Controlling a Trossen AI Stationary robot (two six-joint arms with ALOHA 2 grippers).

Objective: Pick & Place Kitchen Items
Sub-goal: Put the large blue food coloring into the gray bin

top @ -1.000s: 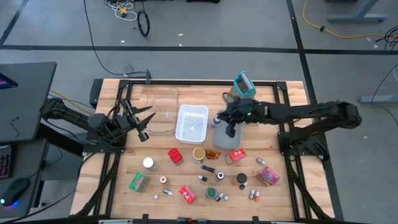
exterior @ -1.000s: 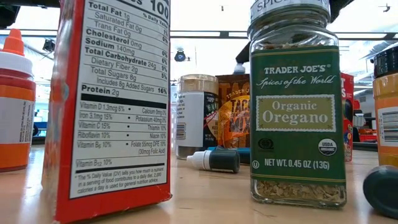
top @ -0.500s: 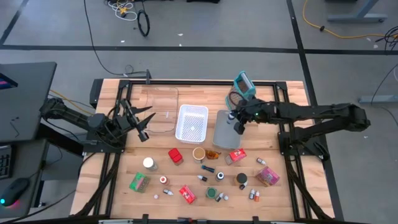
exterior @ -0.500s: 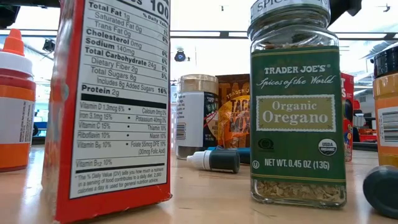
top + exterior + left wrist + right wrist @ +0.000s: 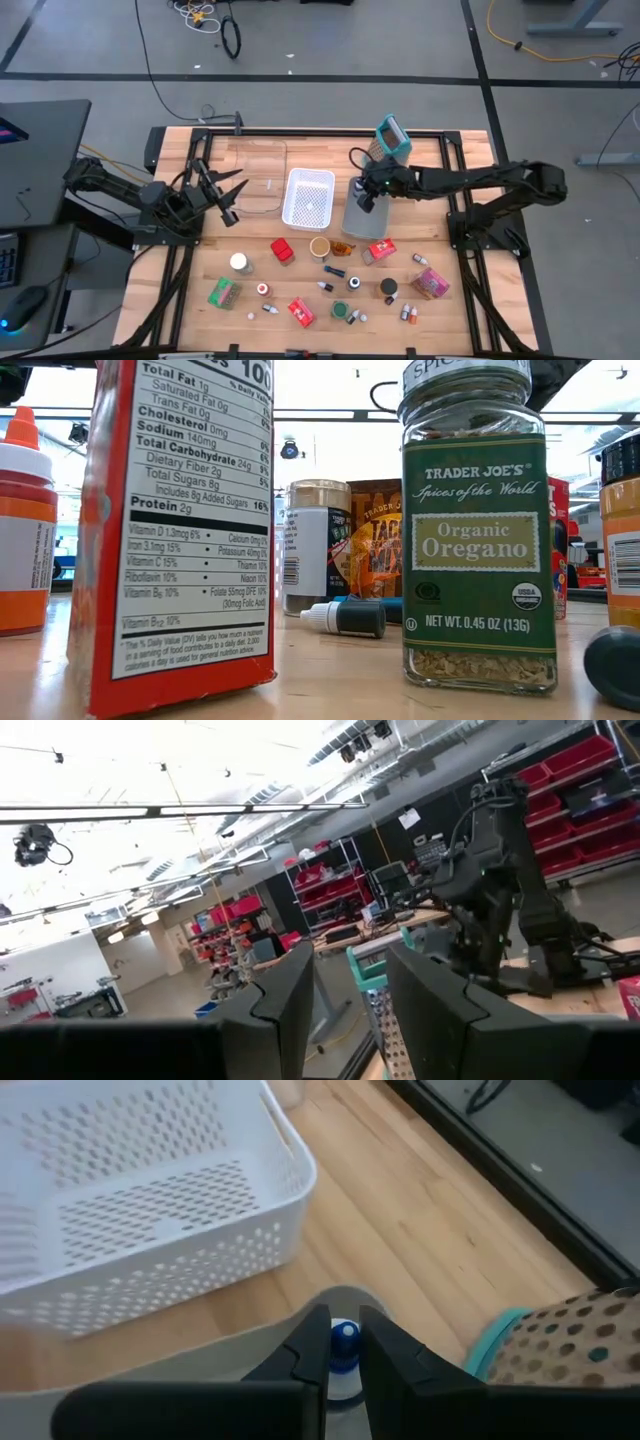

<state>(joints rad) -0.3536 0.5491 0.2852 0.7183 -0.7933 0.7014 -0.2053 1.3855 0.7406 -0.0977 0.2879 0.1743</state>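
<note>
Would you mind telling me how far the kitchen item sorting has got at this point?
Barely started, it seems. The white basket looks empty. In hand: the right gripper, above the grey bin, is shut on a small blue-capped bottle. The left gripper waits open at the left, holding nothing. Left: the loose items, such as the red packet and the oregano jar, sit on the table.

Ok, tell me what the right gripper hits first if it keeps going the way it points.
The right gripper, shut on a small blue-capped bottle, points down at the grey bin. Going on, it would probably meet that bin's floor first; depth is hard to judge.
</note>
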